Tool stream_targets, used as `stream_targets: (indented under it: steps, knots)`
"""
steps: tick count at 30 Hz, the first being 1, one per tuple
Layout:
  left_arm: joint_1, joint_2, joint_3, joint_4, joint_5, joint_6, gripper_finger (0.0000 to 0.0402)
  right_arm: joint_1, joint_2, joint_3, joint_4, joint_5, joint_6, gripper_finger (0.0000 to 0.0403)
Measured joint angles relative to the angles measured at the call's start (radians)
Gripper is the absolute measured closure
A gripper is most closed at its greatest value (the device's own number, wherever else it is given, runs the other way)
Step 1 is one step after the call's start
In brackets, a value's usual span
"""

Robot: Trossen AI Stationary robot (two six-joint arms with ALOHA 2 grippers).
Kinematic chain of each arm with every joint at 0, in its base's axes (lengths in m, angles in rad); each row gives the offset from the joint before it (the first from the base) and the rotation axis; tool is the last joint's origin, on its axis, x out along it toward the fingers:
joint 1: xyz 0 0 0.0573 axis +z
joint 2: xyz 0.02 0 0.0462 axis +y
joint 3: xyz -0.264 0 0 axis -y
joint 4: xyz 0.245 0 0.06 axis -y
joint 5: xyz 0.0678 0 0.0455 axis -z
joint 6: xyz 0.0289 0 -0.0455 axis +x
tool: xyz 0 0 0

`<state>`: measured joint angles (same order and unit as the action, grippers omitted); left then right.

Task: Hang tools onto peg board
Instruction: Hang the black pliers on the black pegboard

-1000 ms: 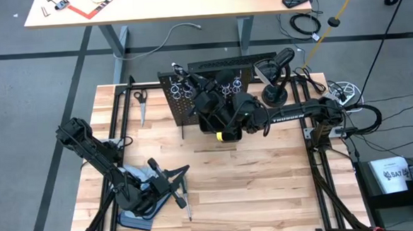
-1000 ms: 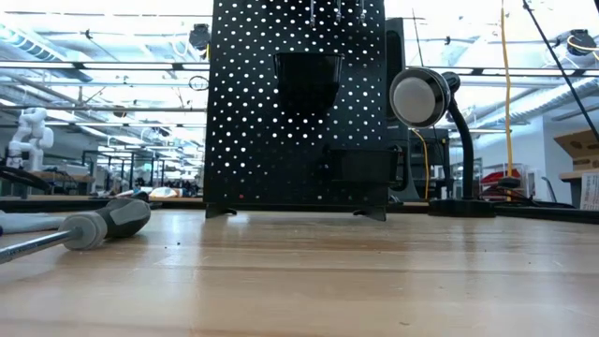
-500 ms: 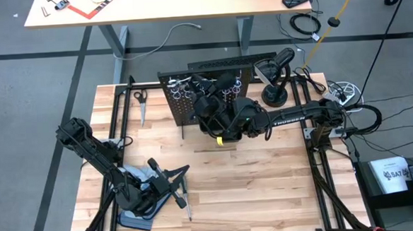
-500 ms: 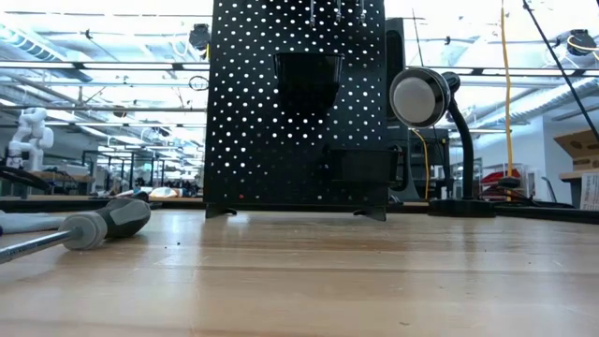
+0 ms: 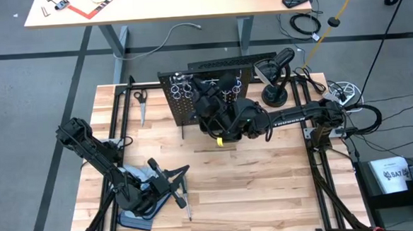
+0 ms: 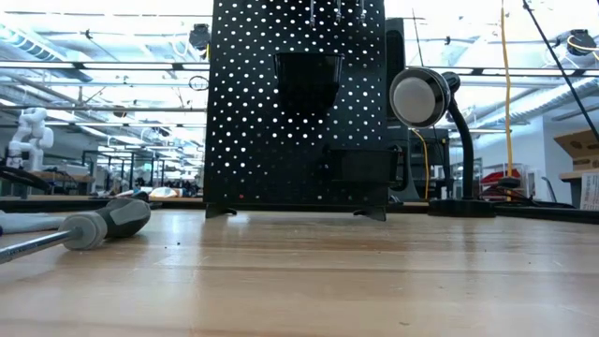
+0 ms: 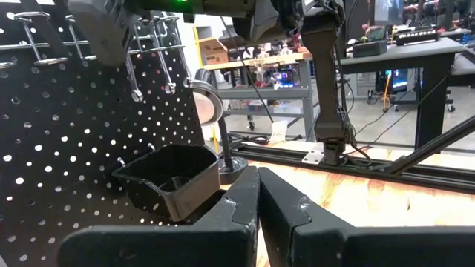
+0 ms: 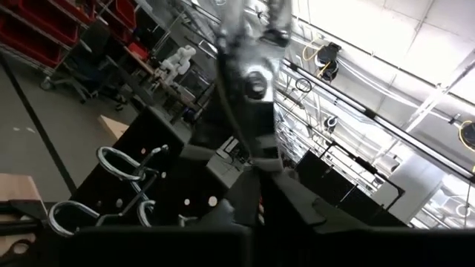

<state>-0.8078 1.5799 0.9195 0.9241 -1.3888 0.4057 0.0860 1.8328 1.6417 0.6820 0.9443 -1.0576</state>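
Observation:
The black peg board (image 5: pixel 181 108) stands upright at the table's far middle; it also fills the low view (image 6: pixel 299 112). My right gripper (image 5: pixel 212 88) is raised against the board's upper front, near the silver ring holders (image 8: pixel 122 167), fingers shut (image 8: pixel 256 178). The pliers' silver head (image 8: pixel 249 70) shows blurred just past those fingertips. A dark-handled screwdriver (image 5: pixel 186 203) lies flat on the table at the near left (image 6: pixel 89 227). My left gripper (image 5: pixel 174 177) waits beside it, shut (image 7: pixel 256 194), pointing past the board toward the table's right. My right gripper's shut fingers stand right behind the pliers' head (image 8: pixel 256 137). The fingers themselves hide the place where they meet it, so I cannot tell whether they touch the pliers.
Grey-and-blue gloves (image 5: pixel 137 210) lie under the left arm. Scissors (image 5: pixel 140 103) lie left of the board, and a desk lamp (image 5: pixel 275 76) stands at its right. A black bin (image 7: pixel 174 185) hangs on the board's face. Bare wood lies across the table's middle (image 5: pixel 267 183).
My right gripper has barely moved at the peg board's upper front. The left arm and the screwdriver have kept still.

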Motion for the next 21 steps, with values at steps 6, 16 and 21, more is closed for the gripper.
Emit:
stream_targets:
  steps: [6, 16, 21]
  knots:
    - [0.000, 0.000, 0.000, 0.000, 0.000, 0.000, 0.0391, 0.008, 0.000, 0.000, 0.017, -0.006, 0.064, 0.0402]
    - [0.000, 0.000, 0.000, -0.019, 0.000, 0.000, 0.0391, 0.019, 0.000, 0.000, 0.024, 0.019, 0.122, 0.0403]
    - [0.000, 0.000, 0.000, -0.023, 0.000, -0.001, 0.0391, 0.027, 0.000, 0.000, 0.019, -0.013, -0.028, 0.0403]
